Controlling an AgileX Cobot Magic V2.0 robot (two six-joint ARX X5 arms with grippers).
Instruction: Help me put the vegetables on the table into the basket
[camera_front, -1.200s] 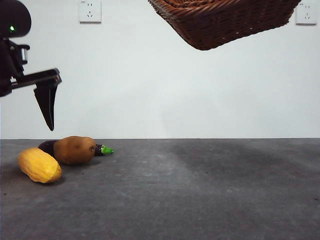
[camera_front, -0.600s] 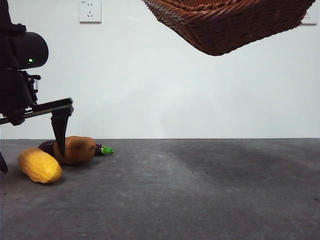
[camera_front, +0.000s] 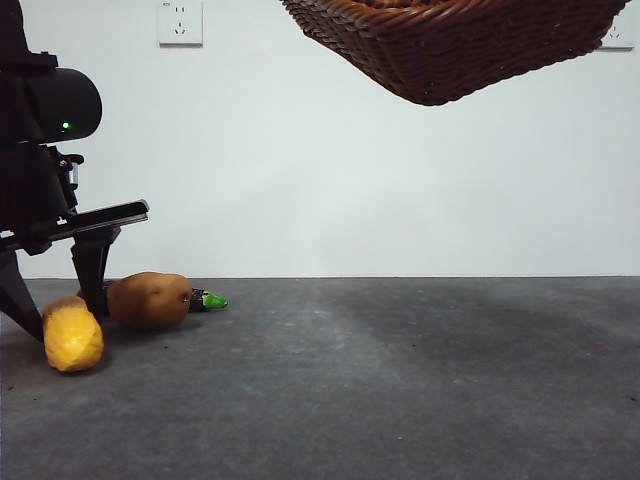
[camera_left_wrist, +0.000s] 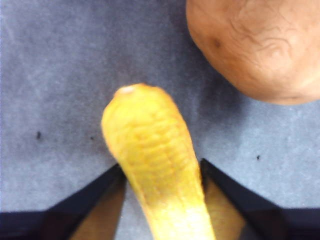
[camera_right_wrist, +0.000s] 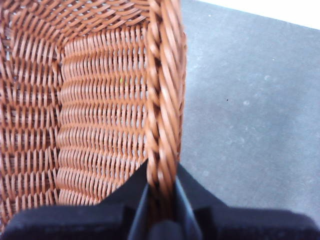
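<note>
Since a second ago the left gripper (camera_front: 55, 300) has dropped at 9 o'clock to straddle the yellow vegetable (camera_front: 72, 338), which has turned end-on; the potato (camera_front: 150, 300) and eggplant (camera_front: 205, 298) lie put on the table (camera_front: 400, 380).

Left wrist view: jaws wide on both flanks of the yellow vegetable (camera_left_wrist: 155, 160), seemingly firm, bumpy, grippable mid-body; potato (camera_left_wrist: 260, 45) near at 1 o'clock.

Right wrist view: the right gripper (camera_right_wrist: 161, 200) pinches the basket (camera_right_wrist: 100, 100) rim aloft, open table beyond.
</note>
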